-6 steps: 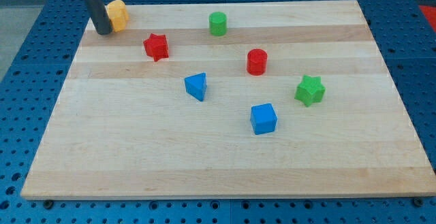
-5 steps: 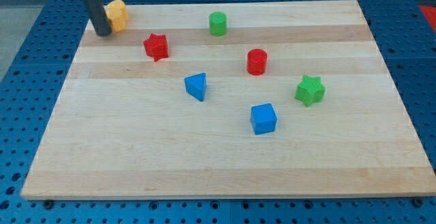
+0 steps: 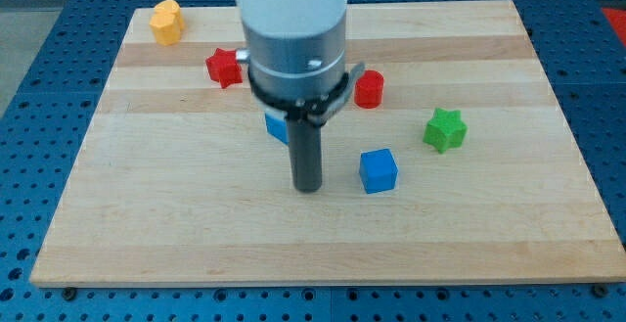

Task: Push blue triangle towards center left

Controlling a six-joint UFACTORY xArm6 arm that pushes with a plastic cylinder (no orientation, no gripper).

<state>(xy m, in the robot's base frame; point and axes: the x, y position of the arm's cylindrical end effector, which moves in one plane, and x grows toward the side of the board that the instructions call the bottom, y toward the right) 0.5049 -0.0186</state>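
Note:
The blue triangle (image 3: 276, 126) lies near the middle of the wooden board (image 3: 147, 214), mostly hidden behind my arm; only its left edge shows. My tip (image 3: 308, 187) rests on the board just below and to the right of the triangle, and left of the blue cube (image 3: 378, 170). I cannot tell whether the rod touches the triangle.
A red star (image 3: 224, 67) lies at upper left, a yellow block (image 3: 167, 22) in the top left corner, a red cylinder (image 3: 370, 88) right of the arm, a green star (image 3: 444, 129) at the right. The arm hides the upper middle of the board.
The arm has swung from the top left corner beside the yellow block to the board's middle. The tip now stands between the blue triangle and the blue cube. The green cylinder is now hidden.

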